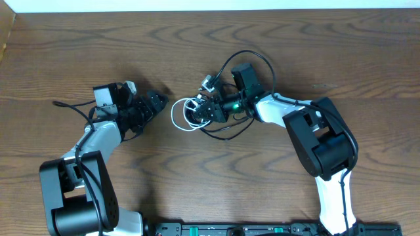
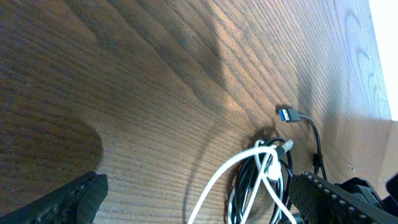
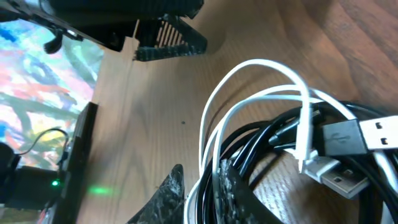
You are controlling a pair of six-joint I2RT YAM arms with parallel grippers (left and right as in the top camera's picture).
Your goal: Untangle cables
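Observation:
The cables lie in one tangled bundle at mid-table: a white cord (image 1: 174,117) loops out to the left and a black cord (image 1: 226,136) arcs below and above the right wrist. My right gripper (image 1: 197,111) is part open around the bundle; in its wrist view, white strands (image 3: 208,134) and black strands (image 3: 261,146) pass between the fingertips (image 3: 233,186). A black plug (image 3: 360,134) and a white plug (image 3: 329,174) lie beside them. My left gripper (image 1: 159,102) stands open just left of the bundle, with the coil (image 2: 261,180) ahead, nearer its right finger (image 2: 323,199).
A blue-tipped plug (image 2: 286,114) on a black lead rests on the wood beyond the coil. The wooden table (image 1: 275,33) stretches bare behind both arms. A thick black arm wire (image 1: 69,105) trails left of the left arm.

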